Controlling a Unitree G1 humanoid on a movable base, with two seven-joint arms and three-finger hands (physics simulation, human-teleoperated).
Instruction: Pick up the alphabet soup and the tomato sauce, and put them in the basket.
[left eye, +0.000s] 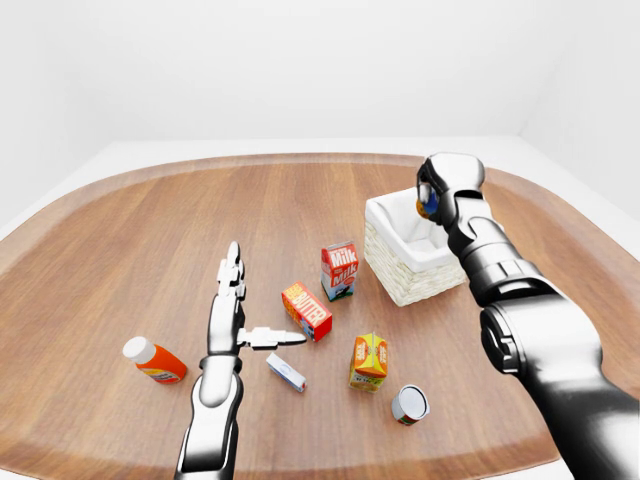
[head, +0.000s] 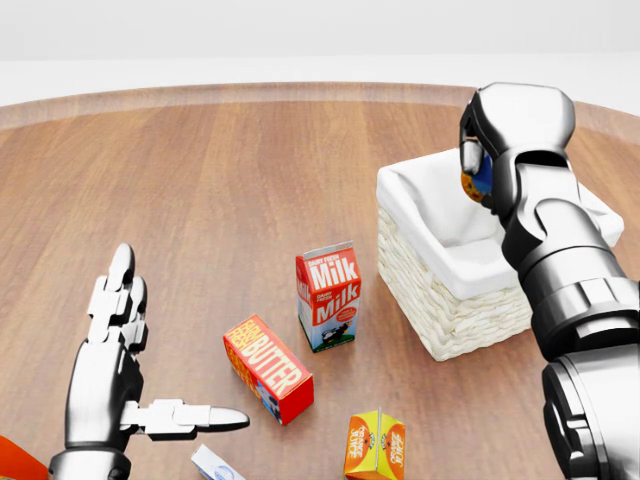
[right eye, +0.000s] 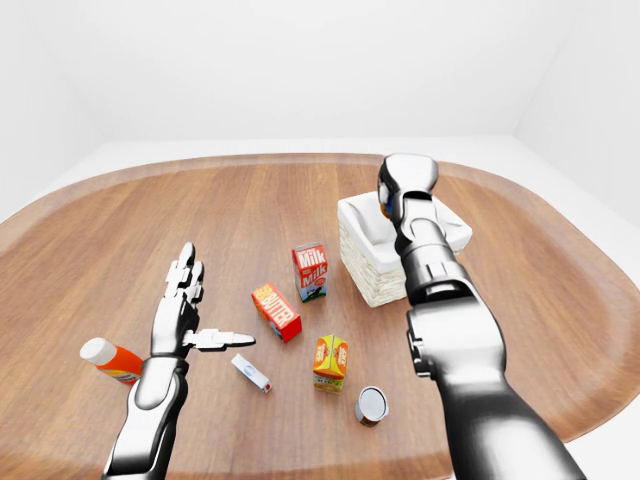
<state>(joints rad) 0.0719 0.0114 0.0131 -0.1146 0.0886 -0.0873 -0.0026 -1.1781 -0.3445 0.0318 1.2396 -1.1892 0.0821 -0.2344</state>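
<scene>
The right hand (head: 505, 135) hovers above the white-lined woven wicker basket (head: 455, 290), its fingers closed round a small blue-and-orange can (head: 474, 180). The left hand (head: 115, 360) floats above the oval wooden worktop (left eye: 150, 230) near its bottom edge, fingers held together and thumb out sideways. A silver-topped can (left eye: 409, 404) lies near that edge too.
</scene>
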